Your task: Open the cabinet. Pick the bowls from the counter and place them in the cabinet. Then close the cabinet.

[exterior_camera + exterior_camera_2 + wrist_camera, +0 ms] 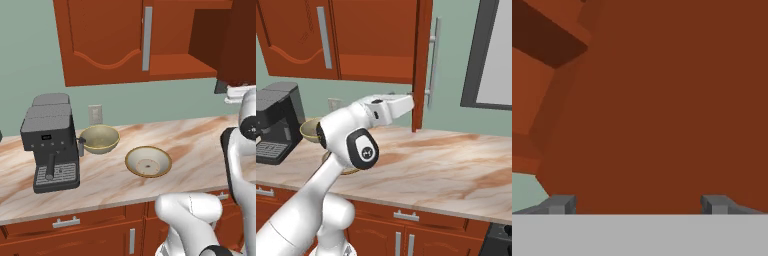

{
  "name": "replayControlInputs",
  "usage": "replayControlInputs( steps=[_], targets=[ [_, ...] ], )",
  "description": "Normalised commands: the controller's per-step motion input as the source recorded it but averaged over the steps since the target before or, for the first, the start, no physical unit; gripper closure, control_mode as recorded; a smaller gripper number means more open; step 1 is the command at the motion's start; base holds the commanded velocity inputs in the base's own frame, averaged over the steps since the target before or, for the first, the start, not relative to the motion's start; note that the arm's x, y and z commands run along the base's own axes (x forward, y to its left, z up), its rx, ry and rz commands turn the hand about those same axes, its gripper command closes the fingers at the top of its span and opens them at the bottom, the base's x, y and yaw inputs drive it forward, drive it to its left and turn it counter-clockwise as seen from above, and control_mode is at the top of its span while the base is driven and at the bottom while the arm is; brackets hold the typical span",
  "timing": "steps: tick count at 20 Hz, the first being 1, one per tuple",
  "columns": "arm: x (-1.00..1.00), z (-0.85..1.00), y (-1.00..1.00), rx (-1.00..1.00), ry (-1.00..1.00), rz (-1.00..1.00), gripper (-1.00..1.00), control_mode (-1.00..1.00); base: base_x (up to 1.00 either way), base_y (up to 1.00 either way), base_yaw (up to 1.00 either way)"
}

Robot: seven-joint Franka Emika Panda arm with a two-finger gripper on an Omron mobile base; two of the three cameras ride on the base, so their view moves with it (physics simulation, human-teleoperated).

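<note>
**A:** Fingertips (562, 204) first: what are they doing?

**B:** Both small dark tips sit wide apart with nothing between them; the gripper (637, 205) is empty, facing the flat red-brown inside of the open cabinet door (421, 65), just beside it.

**A:** So the opening step is about done?

**B:** I judge so. The right door of the red-brown wooden wall cabinet (107, 40) stands swung out, shelf bare, while the left door is shut.

**A:** And the bowls?

**B:** Both on the beige-pink marble-patterned counter (190, 145): the wide shallow tan bowl with a speckled cream inside (148, 161) nearer, the deep rounded tan bowl (99, 139) behind it, touching the black coffee machine (49, 142).

**A:** Next?

**B:** Probably swinging down, away from the door, to the shallow bowl's rim.
</note>
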Motion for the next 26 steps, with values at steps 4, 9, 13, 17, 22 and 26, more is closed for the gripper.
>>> replayControlInputs(
  steps=[4, 9, 13, 17, 22, 26],
  targets=[
    [0.41, -0.13, -1.00, 0.00, 0.23, 0.00, -1.00, -1.00, 0.00, 0.00, 0.00],
    [0.36, -0.11, -0.97, 0.00, 0.29, 0.00, -1.00, -1.00, 0.00, 0.00, 0.00],
    [0.18, -0.11, -0.39, -0.02, 0.20, 0.00, -1.00, -1.00, 0.00, 0.00, 0.00],
    [-0.15, -0.17, 0.02, 0.00, 0.03, 0.00, -1.00, -1.00, 0.00, 0.00, 0.00],
    [-0.43, 0.00, 0.49, -0.01, -0.08, 0.00, -1.00, -1.00, 0.00, 0.00, 0.00],
    [-0.26, 0.19, 0.42, 0.05, -0.03, 0.03, -1.00, -1.00, 0.00, 0.00, 0.00]
  ],
)
